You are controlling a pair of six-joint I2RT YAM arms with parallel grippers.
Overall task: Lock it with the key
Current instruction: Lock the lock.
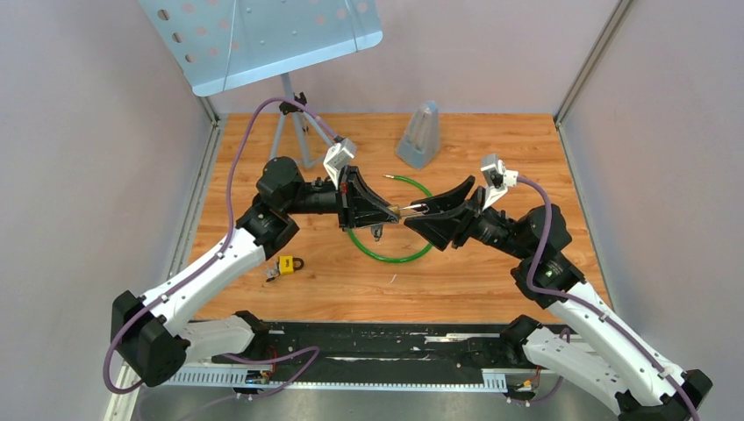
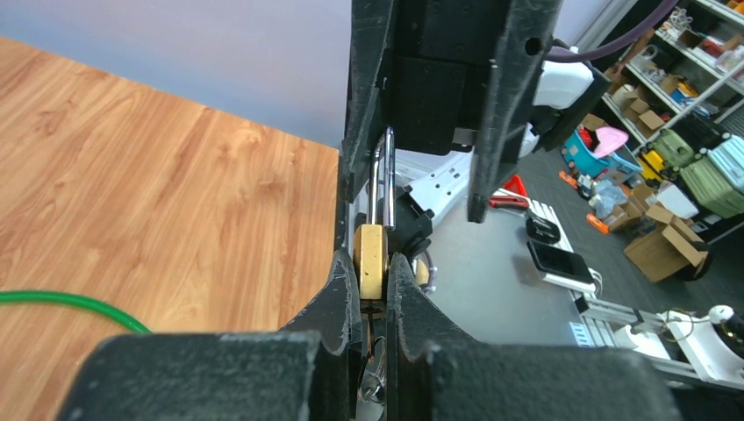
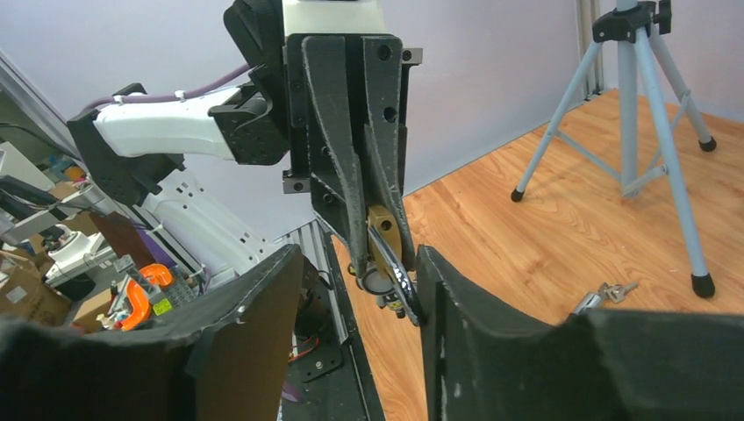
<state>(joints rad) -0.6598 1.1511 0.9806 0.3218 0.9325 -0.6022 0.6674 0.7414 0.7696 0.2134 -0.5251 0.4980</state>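
Observation:
My left gripper (image 1: 389, 212) is shut on a brass padlock (image 2: 370, 254) and holds it in the air over the middle of the table. The padlock's steel shackle (image 2: 384, 180) sticks out toward my right gripper (image 1: 419, 215). A key ring with keys (image 1: 377, 232) hangs under the padlock body. In the right wrist view my right gripper (image 3: 360, 263) is open around the shackle (image 3: 397, 274), which lies against the inner face of one finger (image 3: 439, 289). The padlock body (image 3: 382, 226) shows between the left fingers.
A green cable loop (image 1: 390, 250) lies under both grippers. A yellow padlock (image 1: 288, 264) with loose keys (image 3: 610, 292) lies at the front left. A tripod (image 1: 294, 132) with a perforated tray (image 1: 263, 35) and a grey metronome (image 1: 421, 133) stand at the back.

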